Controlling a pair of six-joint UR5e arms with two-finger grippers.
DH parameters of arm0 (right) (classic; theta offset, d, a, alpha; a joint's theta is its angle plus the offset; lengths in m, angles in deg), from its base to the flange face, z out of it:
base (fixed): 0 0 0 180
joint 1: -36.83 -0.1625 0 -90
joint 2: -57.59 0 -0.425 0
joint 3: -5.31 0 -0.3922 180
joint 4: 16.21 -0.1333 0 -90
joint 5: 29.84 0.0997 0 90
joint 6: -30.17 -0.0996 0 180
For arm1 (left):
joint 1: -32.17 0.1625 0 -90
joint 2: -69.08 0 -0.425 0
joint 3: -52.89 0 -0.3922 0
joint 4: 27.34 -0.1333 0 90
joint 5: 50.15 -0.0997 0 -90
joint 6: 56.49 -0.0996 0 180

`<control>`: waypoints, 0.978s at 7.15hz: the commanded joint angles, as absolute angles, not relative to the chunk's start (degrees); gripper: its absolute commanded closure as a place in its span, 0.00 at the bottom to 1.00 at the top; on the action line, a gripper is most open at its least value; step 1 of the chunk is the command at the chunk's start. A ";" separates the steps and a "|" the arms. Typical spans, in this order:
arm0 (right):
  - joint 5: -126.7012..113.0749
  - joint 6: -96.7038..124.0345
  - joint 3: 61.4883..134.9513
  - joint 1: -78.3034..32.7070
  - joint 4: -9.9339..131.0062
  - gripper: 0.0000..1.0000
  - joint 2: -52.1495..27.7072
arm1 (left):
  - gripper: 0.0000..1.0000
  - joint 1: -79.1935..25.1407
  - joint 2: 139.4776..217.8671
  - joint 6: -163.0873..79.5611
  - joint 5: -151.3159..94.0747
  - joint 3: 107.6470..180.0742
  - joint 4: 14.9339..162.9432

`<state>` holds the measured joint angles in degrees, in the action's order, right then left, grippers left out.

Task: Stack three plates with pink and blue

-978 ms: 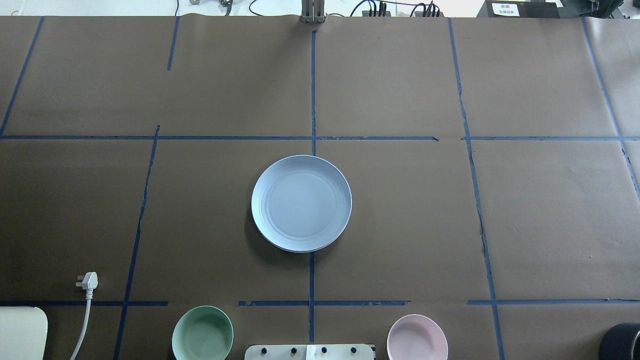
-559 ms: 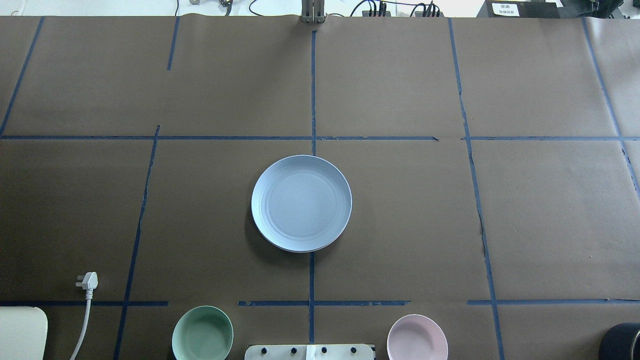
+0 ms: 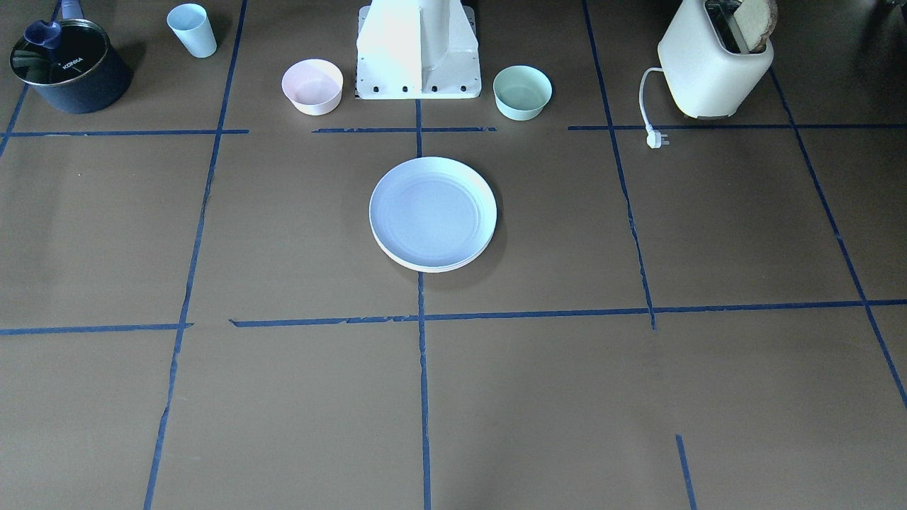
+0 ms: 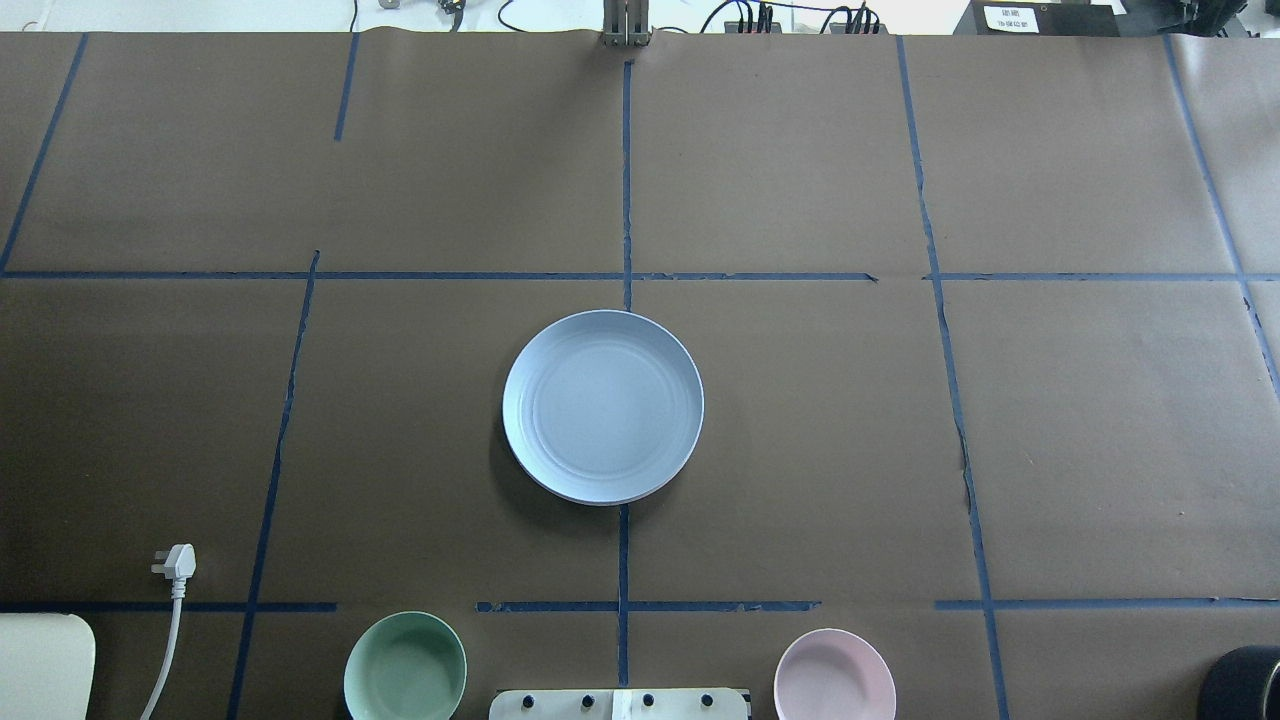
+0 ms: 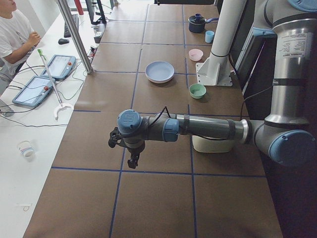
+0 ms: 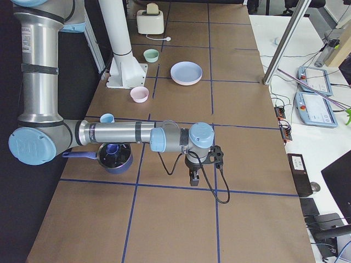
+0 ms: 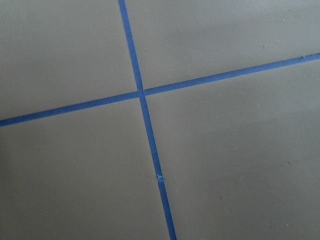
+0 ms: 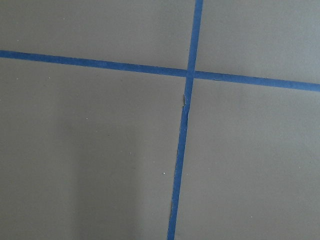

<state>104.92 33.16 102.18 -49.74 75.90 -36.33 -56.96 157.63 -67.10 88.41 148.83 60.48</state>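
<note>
Plates [image 4: 603,405] stacked at the counter's [image 4: 850,430] middle, blue on top, cream rim [image 3: 425,268] beneath, left claw [image 5: 132,161] and right claw [image 6: 193,178] well apart from them, open or closed I cannot tell

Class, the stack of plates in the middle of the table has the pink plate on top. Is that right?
No. The top plate is light blue, not pink; the overhead exterior view shows it. The rest holds.
</note>
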 commanded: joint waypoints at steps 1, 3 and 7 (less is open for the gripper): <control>105.08 33.15 102.17 -49.74 75.99 0.00 -36.37 | 0.00 -56.95 157.58 -66.86 88.36 148.34 60.29; 105.16 33.07 102.26 -49.74 75.99 0.00 -36.37 | 0.00 -56.95 157.58 -66.78 87.93 148.43 60.20; 105.25 33.07 102.26 -49.74 75.99 0.00 -36.46 | 0.00 -56.95 156.88 -67.04 84.42 149.31 50.46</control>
<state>105.24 33.07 102.25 -49.74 75.99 -36.43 -56.95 157.03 -66.87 85.98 149.07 53.56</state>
